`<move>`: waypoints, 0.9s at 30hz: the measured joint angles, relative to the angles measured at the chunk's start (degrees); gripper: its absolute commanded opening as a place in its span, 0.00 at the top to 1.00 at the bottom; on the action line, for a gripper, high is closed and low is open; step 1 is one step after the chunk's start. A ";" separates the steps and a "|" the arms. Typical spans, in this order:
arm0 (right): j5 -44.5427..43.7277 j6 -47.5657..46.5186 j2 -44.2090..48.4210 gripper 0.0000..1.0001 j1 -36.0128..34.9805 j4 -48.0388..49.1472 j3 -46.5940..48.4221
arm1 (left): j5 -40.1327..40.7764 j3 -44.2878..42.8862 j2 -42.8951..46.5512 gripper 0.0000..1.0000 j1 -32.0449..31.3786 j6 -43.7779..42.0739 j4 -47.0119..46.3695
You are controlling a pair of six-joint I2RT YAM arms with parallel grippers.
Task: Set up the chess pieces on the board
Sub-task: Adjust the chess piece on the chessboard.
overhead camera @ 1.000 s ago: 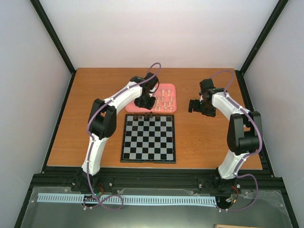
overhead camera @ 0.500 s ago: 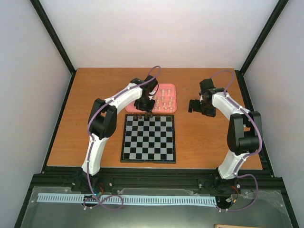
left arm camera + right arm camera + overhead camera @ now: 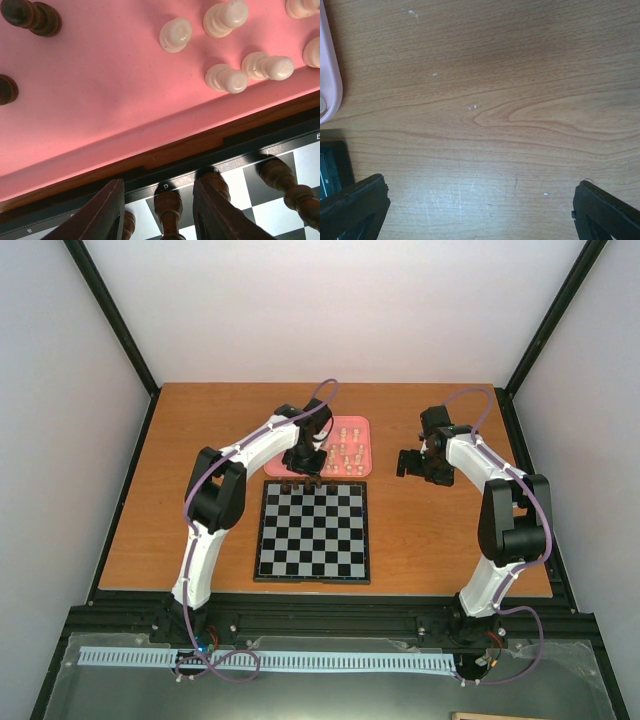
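Observation:
The board lies in the middle of the table, with a few dark chess pieces standing along its far row. My left gripper hangs over that far edge, next to the pink tray. In the left wrist view its jaws are open and straddle one upright dark piece, with a gap on each side. Other dark pieces stand on neighbouring squares. Pale pieces and a couple of dark ones lie in the tray. My right gripper is open over bare wood, holding nothing.
The pink tray sits just beyond the board's far border, with a thin strip of table between them. The tray's corner and the board's corner show at the left of the right wrist view.
The left arm's wrist has shifted slightly over the board's far edge. Its jaws keep the same width. The right arm has not moved.

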State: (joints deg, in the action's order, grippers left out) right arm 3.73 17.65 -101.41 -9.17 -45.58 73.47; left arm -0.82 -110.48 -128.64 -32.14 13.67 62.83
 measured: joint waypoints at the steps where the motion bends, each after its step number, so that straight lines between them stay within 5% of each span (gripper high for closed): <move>1: 0.00 0.00 0.00 0.00 0.00 0.00 0.00 | -0.09 0.09 0.00 0.59 0.00 0.00 -0.04; 27: -0.02 -0.02 -0.02 0.00 0.00 0.02 0.00 | -0.68 -0.04 -2.34 0.59 0.00 -0.04 -0.04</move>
State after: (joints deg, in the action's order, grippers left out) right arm 3.70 17.63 -101.43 -9.17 -45.56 73.47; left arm -1.50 -110.52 -130.98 -32.14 13.63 62.78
